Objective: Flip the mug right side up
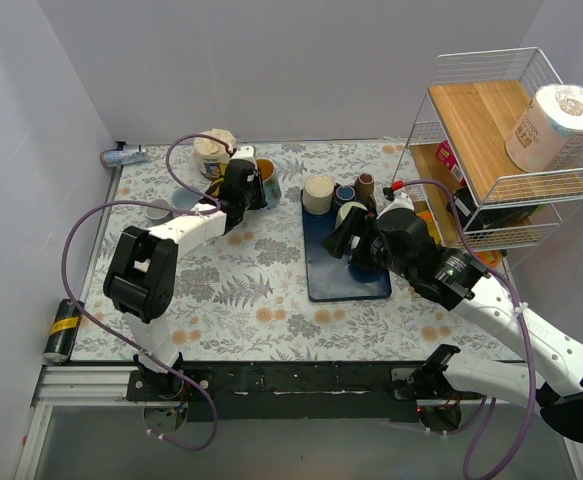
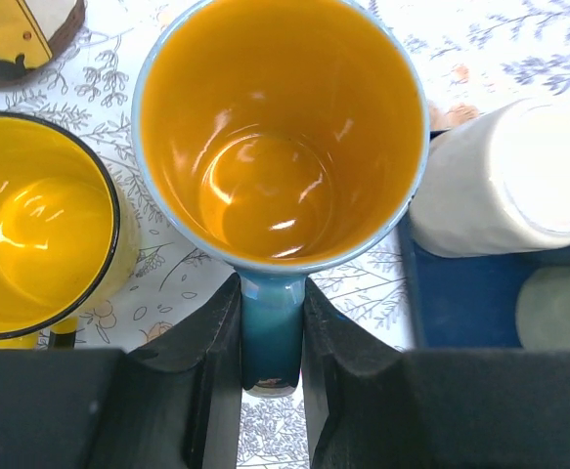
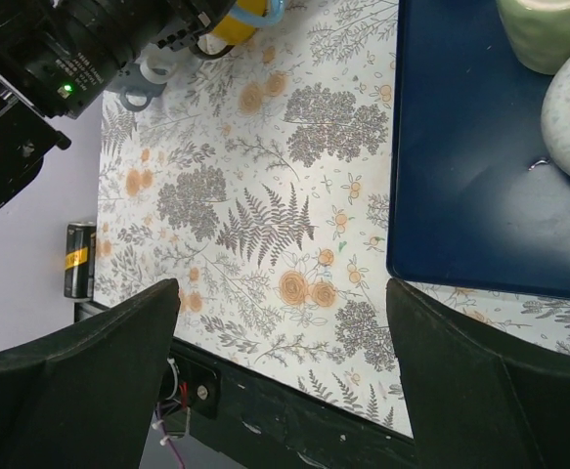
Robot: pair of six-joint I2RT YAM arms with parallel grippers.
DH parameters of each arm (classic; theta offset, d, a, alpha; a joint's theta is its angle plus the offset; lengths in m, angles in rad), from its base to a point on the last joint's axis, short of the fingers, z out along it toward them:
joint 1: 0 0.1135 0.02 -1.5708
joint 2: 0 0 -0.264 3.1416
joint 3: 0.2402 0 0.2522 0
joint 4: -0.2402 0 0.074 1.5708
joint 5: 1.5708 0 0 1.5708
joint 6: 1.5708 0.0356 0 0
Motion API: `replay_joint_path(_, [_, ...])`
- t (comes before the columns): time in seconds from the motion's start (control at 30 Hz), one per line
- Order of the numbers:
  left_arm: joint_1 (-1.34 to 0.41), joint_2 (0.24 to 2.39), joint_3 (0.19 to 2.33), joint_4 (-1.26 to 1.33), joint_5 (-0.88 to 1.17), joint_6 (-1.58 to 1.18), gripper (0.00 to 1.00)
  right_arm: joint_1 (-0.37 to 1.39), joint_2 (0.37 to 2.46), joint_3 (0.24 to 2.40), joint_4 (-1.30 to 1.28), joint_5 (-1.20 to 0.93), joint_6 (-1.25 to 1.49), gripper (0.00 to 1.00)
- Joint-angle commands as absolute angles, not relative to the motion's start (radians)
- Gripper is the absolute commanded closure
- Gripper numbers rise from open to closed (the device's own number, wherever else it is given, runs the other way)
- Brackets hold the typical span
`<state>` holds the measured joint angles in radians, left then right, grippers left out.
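Mug [image 1: 267, 183], blue outside, orange inside. Top view: held in the air, mouth up, just left of the far left corner of the navy tray [image 1: 321, 282]. The left gripper [image 1: 252, 187] is at the mug's handle. The right gripper [image 1: 343, 236] hangs over the tray's middle, among cups. A broad stretch of floral tablecloth [image 1: 256, 295] lies open left of the tray and toward its near edge. A wire rack [image 1: 481, 120] crowds the tray's right side.

Left wrist view: the mug's round glazed interior [image 2: 280, 137] is glossy with highlights. Its blue handle [image 2: 270, 337] is pinched between the black fingers [image 2: 211, 352]. An inverted white cup [image 2: 504, 181] sits at the tray's left rim, just beside the mug. A yellow, black-rimmed mug [image 2: 35, 225] stands farther left of the tray, close to the blue mug.

Right wrist view: jaws spread wide, holding nothing, above the tray's near left corner [image 3: 460, 166]. The tray is smooth and glossy. A can [image 3: 77, 259] lies well left of the tray, at the table edge.
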<state>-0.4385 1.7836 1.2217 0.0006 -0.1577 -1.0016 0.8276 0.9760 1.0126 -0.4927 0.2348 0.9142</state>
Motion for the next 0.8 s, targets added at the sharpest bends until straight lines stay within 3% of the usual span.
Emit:
replay_joint_path(0.0, [-0.454,1.767,1.255,0.149,-0.253,-0.971,1.00,0.827,0.976,1.072,-0.514,0.271,0.887,0.07])
replay_joint_path(0.4, [-0.479,1.850,1.276,0.137,-0.276,-0.937,1.00,0.825,0.980,1.058,-0.534,0.290,0.905,0.06])
replay_joint_path(0.63, [-0.488,1.876,1.272,0.129,-0.307,-0.936,0.85,0.825,0.989,1.057,-0.555,0.291,0.904,0.06])
replay_joint_path(0.67, [-0.488,1.878,1.269,0.129,-0.310,-0.937,0.75,0.825,0.989,1.057,-0.557,0.293,0.902,0.06])
replay_joint_path(0.77, [-0.494,1.868,1.266,0.129,-0.313,-0.937,0.58,0.825,0.994,1.057,-0.581,0.302,0.897,0.05])
